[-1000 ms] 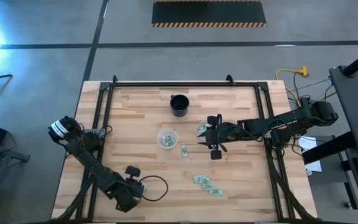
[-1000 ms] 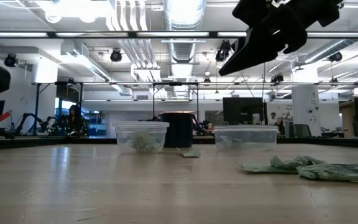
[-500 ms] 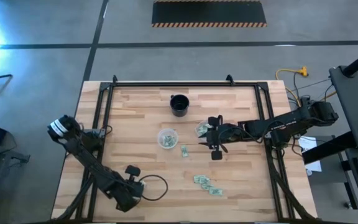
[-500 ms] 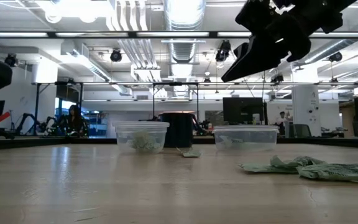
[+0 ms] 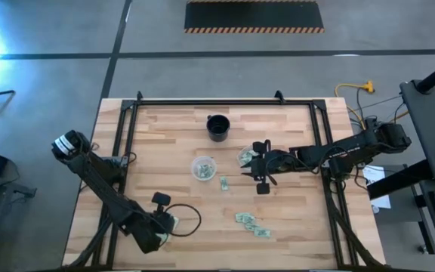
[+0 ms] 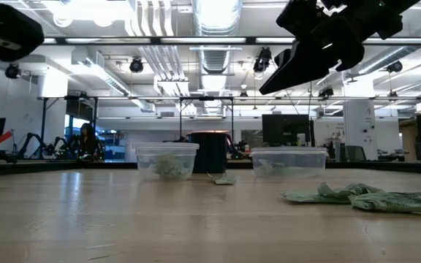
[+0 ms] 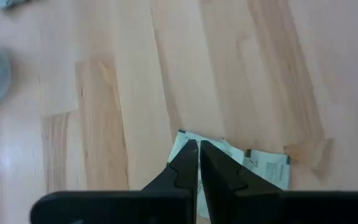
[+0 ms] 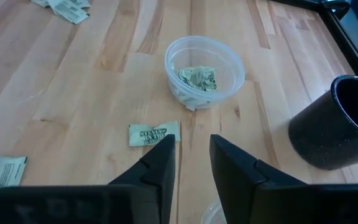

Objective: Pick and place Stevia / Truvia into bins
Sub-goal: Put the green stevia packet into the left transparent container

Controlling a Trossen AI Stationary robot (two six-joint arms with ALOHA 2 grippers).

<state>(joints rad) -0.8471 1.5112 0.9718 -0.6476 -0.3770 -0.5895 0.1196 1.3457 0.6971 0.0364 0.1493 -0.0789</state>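
The sweetener packets (image 5: pixel 251 223) are lying as small flat green-and-white paper rectangles, most of them crumpled together in a loose cluster on the near right part of the tabletop (image 5: pixel 165 143), with one single packet (image 8: pixel 153 134) lying flat and alone just beside the left clear cup (image 5: pixel 203 168). That cup is standing upright near the middle of the tabletop and is holding a few crumpled packets against its translucent wall; the right clear cup (image 5: pixel 246 156) is standing close beside it, also with green paper inside, and the black cup (image 5: pixel 217 127) is sitting farther back. My right gripper (image 5: pixel 260 170) is hanging above the tabletop between the two clear cups and the cluster, raised well clear of the wood, its arm reaching in level from the right edge; my right fingers (image 8: pixel 160 165) are standing a narrow gap apart with nothing between them, pointing toward the lone packet and the left cup. My left gripper (image 7: pixel 198 163) is hovering low over the near left corner of the tabletop, the arm folded along that edge, and my left fingers (image 7: pixel 182 167) are pressing together, shut on nothing, with a couple of white packets (image 7: pixel 263 167) lying under their tips.
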